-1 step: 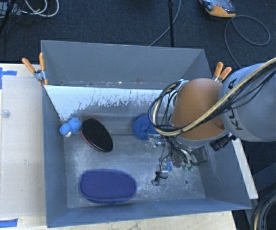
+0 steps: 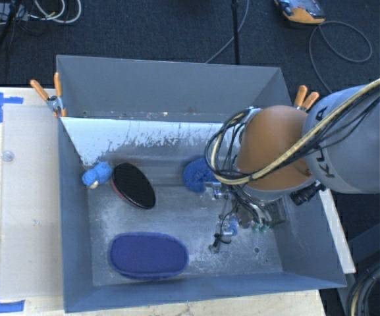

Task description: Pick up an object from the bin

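one blue ball (image 2: 193, 175), right side behind cables (image 2: 224, 151)

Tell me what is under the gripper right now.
Bare grey floor of the bin shows below the gripper. A rounded blue thing lies just behind it, partly covered by the arm's cables. The floor under the orange wrist is hidden.

A robotics lab is being shown
A metal bin (image 2: 170, 87) is being worked by a cabled robot arm (image 2: 351, 143); cables (image 2: 56, 4) are being trailed across dark carpet (image 2: 157, 22)
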Controlling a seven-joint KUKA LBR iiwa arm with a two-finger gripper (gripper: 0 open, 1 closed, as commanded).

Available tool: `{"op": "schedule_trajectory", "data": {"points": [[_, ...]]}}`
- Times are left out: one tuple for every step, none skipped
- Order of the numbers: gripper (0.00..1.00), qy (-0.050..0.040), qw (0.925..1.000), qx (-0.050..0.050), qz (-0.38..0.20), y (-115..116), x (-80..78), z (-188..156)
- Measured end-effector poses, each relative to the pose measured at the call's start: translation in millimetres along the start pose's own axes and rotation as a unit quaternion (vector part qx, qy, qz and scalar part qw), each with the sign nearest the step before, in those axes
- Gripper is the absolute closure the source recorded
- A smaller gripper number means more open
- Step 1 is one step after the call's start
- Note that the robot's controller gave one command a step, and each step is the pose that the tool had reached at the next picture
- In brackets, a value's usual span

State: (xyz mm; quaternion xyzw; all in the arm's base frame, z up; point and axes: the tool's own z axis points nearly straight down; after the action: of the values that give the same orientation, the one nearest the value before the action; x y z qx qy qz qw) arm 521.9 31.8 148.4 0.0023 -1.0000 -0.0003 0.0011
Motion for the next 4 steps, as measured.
{"op": "schedule_trajectory", "data": {"points": [[0.00,0.0010,0.9987,0.000,-0.051,44.1,10.9,46.2],[0.00,0.0037,0.9999,0.000,-0.015,65.5,13.8,37.6],[0.00,0.0009,0.9947,0.000,0.103,89.5,4.1,28.9],[0.00,0.0036,0.9975,0.000,0.071,94.9,5.6,69.8]]}}
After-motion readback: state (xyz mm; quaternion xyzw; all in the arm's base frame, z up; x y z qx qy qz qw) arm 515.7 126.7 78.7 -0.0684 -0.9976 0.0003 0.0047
